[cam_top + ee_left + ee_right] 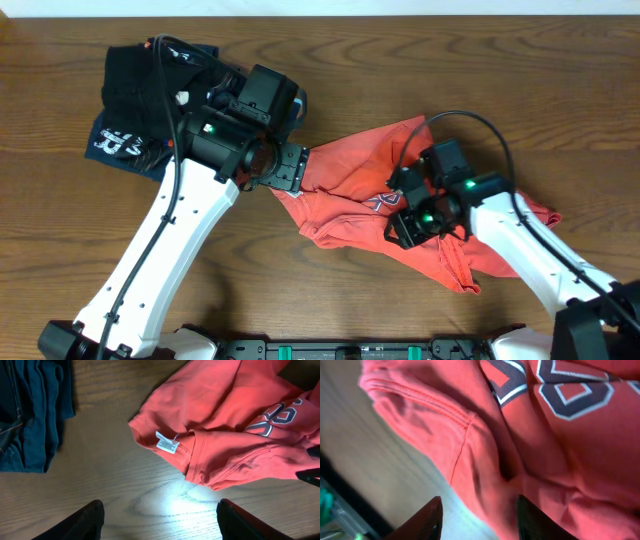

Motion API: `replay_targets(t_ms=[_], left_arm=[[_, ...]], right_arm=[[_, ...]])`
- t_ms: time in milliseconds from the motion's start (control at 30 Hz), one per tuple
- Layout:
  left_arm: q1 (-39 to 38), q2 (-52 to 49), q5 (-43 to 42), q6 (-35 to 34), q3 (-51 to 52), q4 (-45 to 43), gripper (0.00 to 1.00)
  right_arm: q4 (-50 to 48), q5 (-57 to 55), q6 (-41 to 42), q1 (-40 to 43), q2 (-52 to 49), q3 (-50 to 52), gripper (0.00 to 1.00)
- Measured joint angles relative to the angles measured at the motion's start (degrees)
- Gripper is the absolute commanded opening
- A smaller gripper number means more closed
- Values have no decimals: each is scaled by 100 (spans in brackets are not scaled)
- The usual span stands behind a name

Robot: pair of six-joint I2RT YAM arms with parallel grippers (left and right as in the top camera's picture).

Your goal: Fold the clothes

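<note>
Cotton in a heap: from overhead, a coral-red T-shirt point(345, 205) lies crumpled on the wooden counter point(420, 60). The left fingers point(296, 162) are at its collar end and the right fingers point(400, 232) over its middle. Folded dark garments point(130, 105) sit to the left of the left fingers.

From the left wrist, those fingers stand spread wide over bare counter and hold nothing. The shirt lies just ahead of them, its white neck tag point(166, 442) turned up at the collar.

From the right wrist, the fingers stand part-way apart with a ridge of red cloth between them. A stitched seam runs just ahead and block lettering point(560, 390) lies beyond. Whether they pinch that cloth cannot be told.

The shirt looks light, soft and limp, likely to sag and drag rather than keep any shape, and not fragile. The best holds appear to be the stitched edges: the collar rim near the tag, a shoulder seam or the hem. Taking two such points well apart would let the cloth be drawn flat.
</note>
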State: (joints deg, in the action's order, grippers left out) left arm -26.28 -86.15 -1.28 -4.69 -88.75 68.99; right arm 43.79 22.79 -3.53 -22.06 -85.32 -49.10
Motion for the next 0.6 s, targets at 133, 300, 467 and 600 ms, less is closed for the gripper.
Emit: replay_targets(t_ms=[133,300,467,600], left_arm=[[-2,0,-2,0,0,15,74],[-2,0,0,0,0,48,74],[-2,0,0,0,0,127,75],[-2,0,-2,2,0,127,78]], right_arm=[[-101,-238,35,-175,-199,0,1],[-46,-612,236,-170,-138,-13,1],[597,-1777,883,94,708,-540,1],[804,-2634,1344,669,1541,-1204,1]])
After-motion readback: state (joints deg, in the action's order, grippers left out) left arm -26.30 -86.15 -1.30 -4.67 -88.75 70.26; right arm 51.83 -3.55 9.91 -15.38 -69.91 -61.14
